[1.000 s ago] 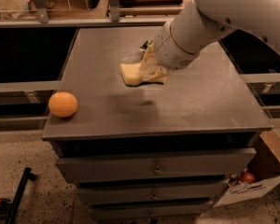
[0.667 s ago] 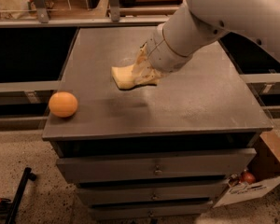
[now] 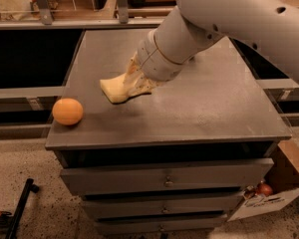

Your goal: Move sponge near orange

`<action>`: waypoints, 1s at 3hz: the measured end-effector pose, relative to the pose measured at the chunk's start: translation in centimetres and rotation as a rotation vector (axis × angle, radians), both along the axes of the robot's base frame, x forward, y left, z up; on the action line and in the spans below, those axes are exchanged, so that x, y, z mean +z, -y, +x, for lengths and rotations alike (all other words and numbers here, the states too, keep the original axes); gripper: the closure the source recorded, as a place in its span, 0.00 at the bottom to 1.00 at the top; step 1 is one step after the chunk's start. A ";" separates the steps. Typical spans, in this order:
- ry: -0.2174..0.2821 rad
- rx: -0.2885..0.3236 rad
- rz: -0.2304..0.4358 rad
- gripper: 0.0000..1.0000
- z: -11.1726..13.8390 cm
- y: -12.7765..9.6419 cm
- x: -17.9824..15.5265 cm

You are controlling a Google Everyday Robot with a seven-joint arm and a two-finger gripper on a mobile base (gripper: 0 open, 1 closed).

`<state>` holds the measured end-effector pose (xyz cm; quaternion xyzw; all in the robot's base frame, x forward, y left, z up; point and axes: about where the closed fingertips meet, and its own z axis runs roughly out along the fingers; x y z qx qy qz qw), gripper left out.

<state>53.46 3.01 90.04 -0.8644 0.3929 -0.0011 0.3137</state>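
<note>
The gripper [image 3: 131,82] is clamping the pale yellow sponge [image 3: 113,90] over the middle of the grey counter [image 3: 214,108]; the orange [image 3: 68,111] is sitting apart, near a front corner.

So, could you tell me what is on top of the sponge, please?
The hand sits on the sponge, gripping the end farther from the orange. Its nearer end shows uncovered; the rest is hidden beneath the hand.
</note>
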 end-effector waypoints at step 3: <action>0.003 0.075 -0.015 0.36 -0.4 -2.0 -0.9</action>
